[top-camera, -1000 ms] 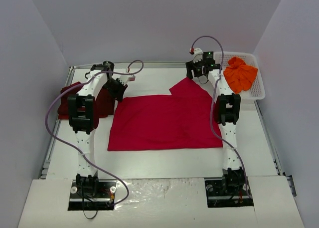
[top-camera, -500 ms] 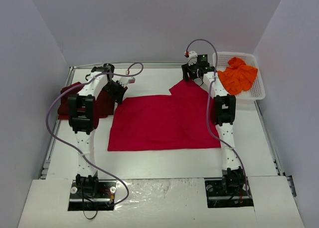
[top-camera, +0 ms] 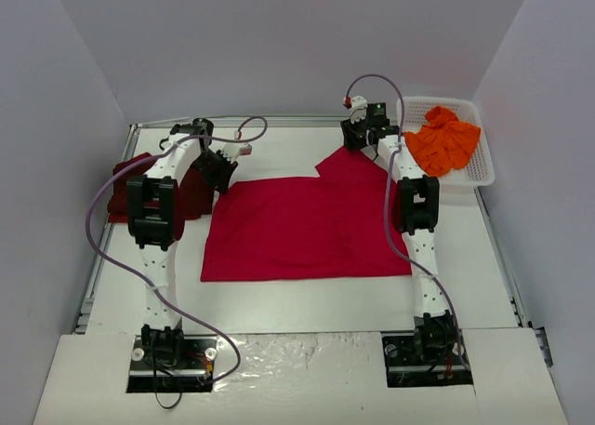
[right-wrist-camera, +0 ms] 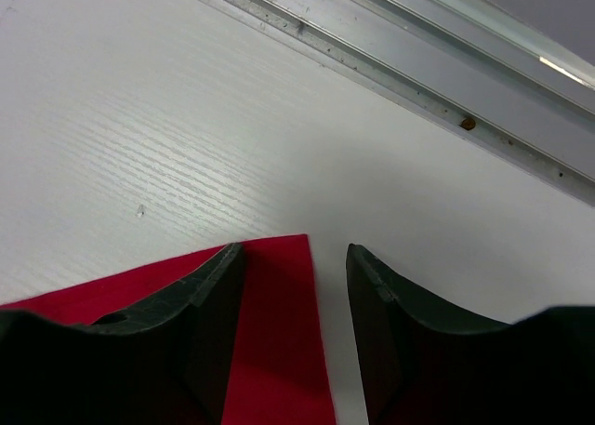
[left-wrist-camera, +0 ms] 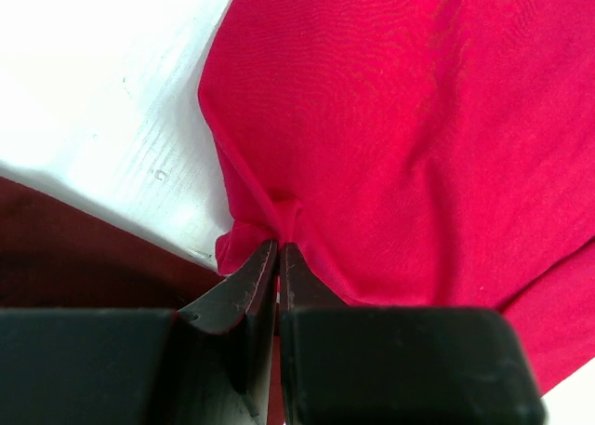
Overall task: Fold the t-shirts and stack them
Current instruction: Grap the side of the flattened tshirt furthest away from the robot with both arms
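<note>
The red t-shirt lies spread flat across the middle of the desk, one sleeve jutting toward the far right. The left hand is pinched tight on the shirt's far-left corner, cloth bunched at its tips. The right hand is set down over the far corner of that sleeve with its jaws apart, one on each side of the red edge and not yet gripping it. The maroon t-shirt sits in a folded heap at the left edge of the desk, just beside the left hand, while the orange t-shirt lies crumpled in the white basket at the far right. The step in hand looks like taking hold of the red shirt's far edge for its first fold. With one shirt apparently folded and one untouched, the task seems early to midway. Next, the right hand needs to pinch the sleeve corner firmly — then both hands should lift together and carry the far edge toward the near hem, keeping the cloth taut so it lands flat.
</note>
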Controlling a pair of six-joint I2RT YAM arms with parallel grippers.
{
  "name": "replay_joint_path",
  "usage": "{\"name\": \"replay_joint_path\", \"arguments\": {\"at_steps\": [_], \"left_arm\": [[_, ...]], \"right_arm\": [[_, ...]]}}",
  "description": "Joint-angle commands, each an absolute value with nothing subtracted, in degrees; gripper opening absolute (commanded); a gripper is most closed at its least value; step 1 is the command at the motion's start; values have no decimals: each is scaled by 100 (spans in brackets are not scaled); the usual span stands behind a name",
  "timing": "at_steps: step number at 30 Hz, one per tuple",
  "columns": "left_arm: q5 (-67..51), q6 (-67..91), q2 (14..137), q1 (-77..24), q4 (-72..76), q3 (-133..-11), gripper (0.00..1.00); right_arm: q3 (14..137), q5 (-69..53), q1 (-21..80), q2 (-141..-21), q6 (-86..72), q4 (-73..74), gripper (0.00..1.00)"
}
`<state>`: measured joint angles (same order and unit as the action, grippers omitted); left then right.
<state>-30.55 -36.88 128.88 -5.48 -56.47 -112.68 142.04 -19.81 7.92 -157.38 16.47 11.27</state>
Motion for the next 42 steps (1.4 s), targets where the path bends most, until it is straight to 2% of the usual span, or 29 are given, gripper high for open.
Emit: {"name": "replay_joint_path", "arguments": {"at_steps": [1, 4, 8, 16, 20, 32, 42], "left_arm": [[-3085, -3656, 12489, -571, -5730, -11355, 2], [-3076, -3674, 12498, -571, -5730, -11347, 2], [-3067, -3674, 12498, -571, -5739, -11355, 2], [-3111, -3656, 12568, -571, -5757, -11391, 2], [-3111, -3665, 12595, -571, -5775, -11373, 2], [-2400, -2874, 12375, -677, -4984, -11180, 2], [-2074, -2531, 12068, -782, -4685, -11136, 2]], "right_arm": [[14001, -1810, 791, -15688, 1767, 1468, 44], [14001, -1872, 800, -15724, 1775, 1573, 39], [13975, -1977, 809, -15724, 1828, 1775, 28], [13580, -2101, 791, -15469, 1942, 1942, 17], [13439, -2066, 782, -15390, 2021, 1978, 0], [13974, -1819, 791, -15136, 2127, 1960, 0], [13641, -1811, 809, -14441, 2232, 1960, 0]]}}
